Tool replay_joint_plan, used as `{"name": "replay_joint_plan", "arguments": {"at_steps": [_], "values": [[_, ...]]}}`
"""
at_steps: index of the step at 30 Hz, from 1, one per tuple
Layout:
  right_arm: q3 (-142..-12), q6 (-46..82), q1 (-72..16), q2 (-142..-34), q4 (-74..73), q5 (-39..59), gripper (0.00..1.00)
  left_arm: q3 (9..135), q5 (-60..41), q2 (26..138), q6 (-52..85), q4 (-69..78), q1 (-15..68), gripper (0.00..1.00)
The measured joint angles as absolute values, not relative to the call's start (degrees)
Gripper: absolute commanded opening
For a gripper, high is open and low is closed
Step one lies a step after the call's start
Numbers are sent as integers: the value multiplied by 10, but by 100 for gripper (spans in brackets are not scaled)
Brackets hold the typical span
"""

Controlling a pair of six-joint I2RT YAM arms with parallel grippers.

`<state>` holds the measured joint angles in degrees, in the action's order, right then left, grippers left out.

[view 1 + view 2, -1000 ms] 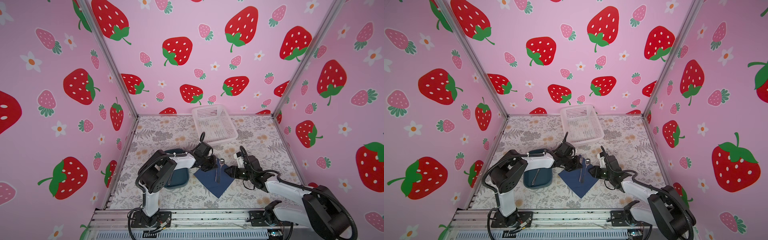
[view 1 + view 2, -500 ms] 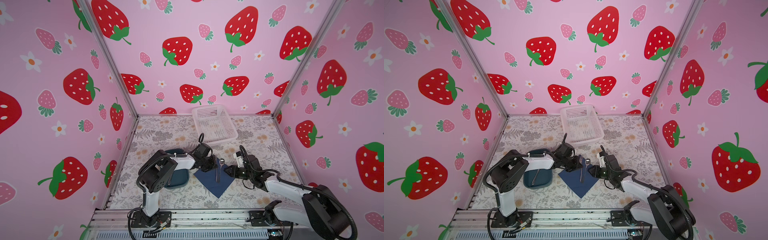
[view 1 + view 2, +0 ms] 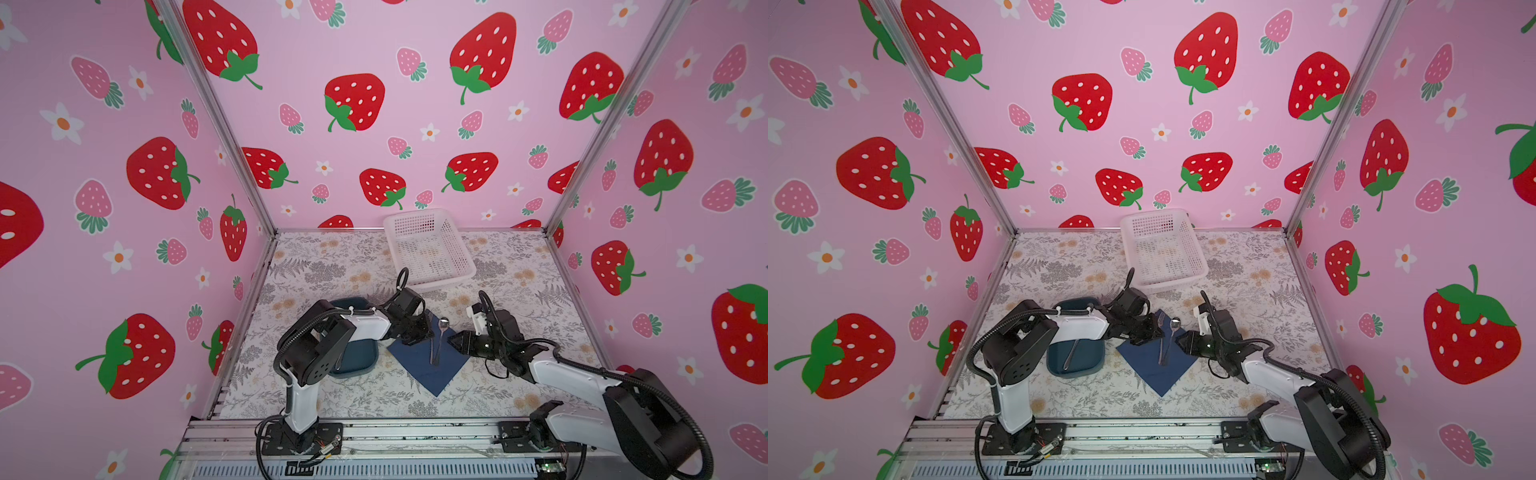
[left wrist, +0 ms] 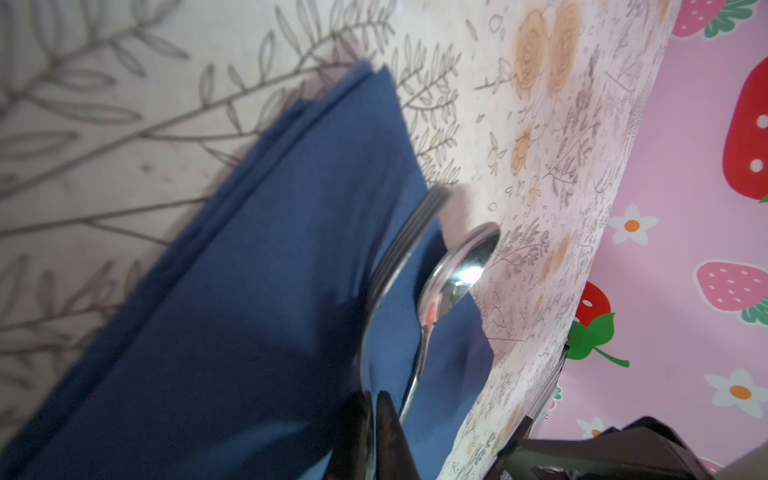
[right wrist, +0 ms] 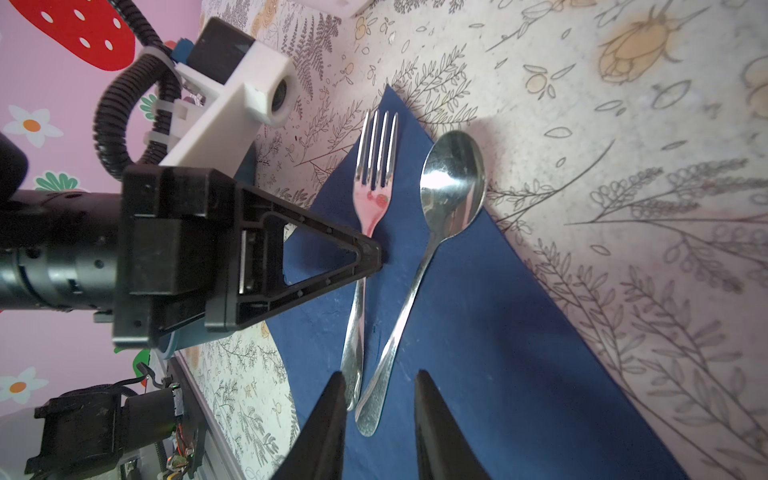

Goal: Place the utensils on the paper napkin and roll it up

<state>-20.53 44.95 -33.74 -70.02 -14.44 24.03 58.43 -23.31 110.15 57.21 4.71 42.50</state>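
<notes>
The paper napkin (image 3: 432, 370) lies on the bench (image 3: 332, 266) turned like a diamond. On it lie the fork (image 5: 376, 195) and the spoon (image 5: 451, 187) side by side, and their handles come together at the ends. The spoon's bowl reaches over the napkin's edge.

The left end effector (image 5: 372, 257) is low over the napkin. Its fingers (image 4: 388, 419) are almost together, with the fork's neck between them. In its own wrist view the fork is blurred and its handle is cut off.

The right end effector (image 5: 380, 372) stands at the napkin's opposite side, jaws apart, holding nothing.

The knife (image 3: 1071, 353) lies in the teal tray (image 3: 1090, 359) just beside the napkin. In a top view the left arm (image 3: 365, 324) covers most of that tray. The white basket (image 3: 457, 249) stands well behind the napkin.
</notes>
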Motion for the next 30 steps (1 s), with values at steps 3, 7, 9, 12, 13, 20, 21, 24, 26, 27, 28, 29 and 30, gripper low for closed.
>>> {"name": "replay_joint_plan", "arguments": {"at_steps": [3,7,9,12,13,20,21,24,26,27,28,29,30], "values": [[-205,450,-337,-700,-144,240,31,584,-226,1101,570,47,428,15],[-205,450,-337,-700,-144,240,31,585,-221,1100,568,46,430,16],[-206,450,-337,-700,-144,240,31,585,-217,1098,568,44,431,16],[-209,450,-337,-700,-142,240,32,585,-210,1094,568,36,433,17],[-211,450,-337,-700,-142,240,32,585,-209,1092,568,32,433,17],[-228,452,-337,-727,-141,242,32,555,-193,1041,575,22,437,33],[-230,452,-337,-732,-140,241,32,550,-189,1029,575,22,440,33],[-240,454,-337,-752,-140,240,32,533,-177,991,577,21,443,32],[-248,454,-337,-765,-141,239,32,522,-169,973,581,18,445,28],[-251,454,-337,-771,-142,239,32,518,-165,968,583,16,445,27],[-255,454,-337,-778,-143,239,32,514,-163,966,586,14,445,25],[-258,455,-337,-785,-144,238,32,508,-158,965,588,13,445,23],[-261,455,-337,-792,-146,238,32,503,-156,965,592,12,445,21]]}}
